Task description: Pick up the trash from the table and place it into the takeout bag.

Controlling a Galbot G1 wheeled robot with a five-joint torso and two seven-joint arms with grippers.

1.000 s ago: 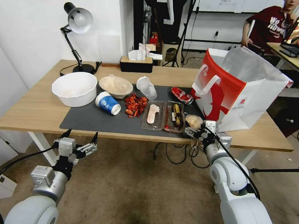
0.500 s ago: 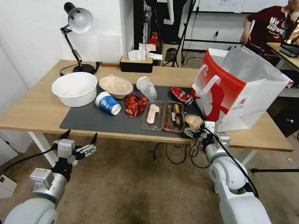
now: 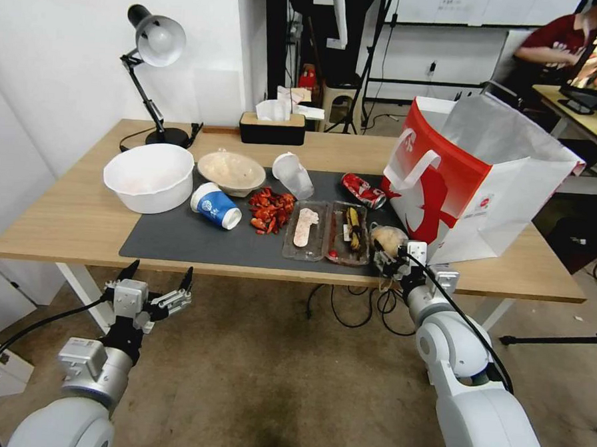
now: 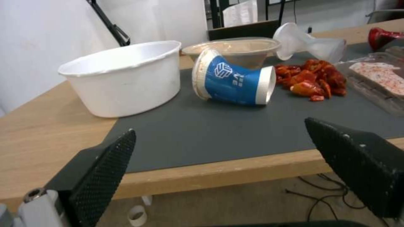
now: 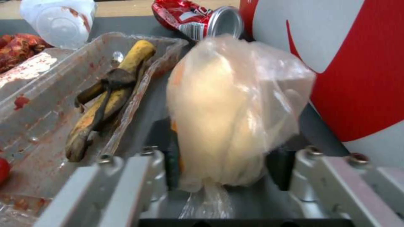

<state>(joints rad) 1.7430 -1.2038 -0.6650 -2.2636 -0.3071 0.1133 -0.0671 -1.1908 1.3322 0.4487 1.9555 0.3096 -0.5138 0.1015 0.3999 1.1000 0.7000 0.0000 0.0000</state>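
1. Left end effector (image 3: 156, 284): parked below the near edge of the surface (image 3: 72, 218), far to the left of the takeout bag (image 3: 474, 186), its fingers (image 4: 103, 173) spread wide and holding nothing.
2. Trash on the table, all left of the takeout bag: a white bowl (image 3: 147, 175) farthest left, then a beige bowl (image 3: 232, 172), a blue-and-white paper cup (image 3: 216, 206) on its side, a heap of red scraps (image 3: 270, 210), a clear plastic cup (image 3: 293, 175) on its side, two clear trays (image 3: 325, 230), and a crushed red soda can (image 3: 363, 190) just beside the bag's red face.
3. Small clear bag with a pale lump (image 5: 229, 123): at the near foot of the takeout bag, between the banana-peel tray (image 5: 84, 104) and the bag's wall.
4. Right end effector (image 5: 227, 167): at the small bag, its jaws standing narrowly on either side and seemingly pressing the plastic.
5. Step in hand, as judged: the grasp of the first item, with everything else yet to be collected.
6. Next move, as judged: a lift high enough to clear the tall rim of the takeout bag, then travel over its open mouth. The soft plastic may slip or snag the tray edge.
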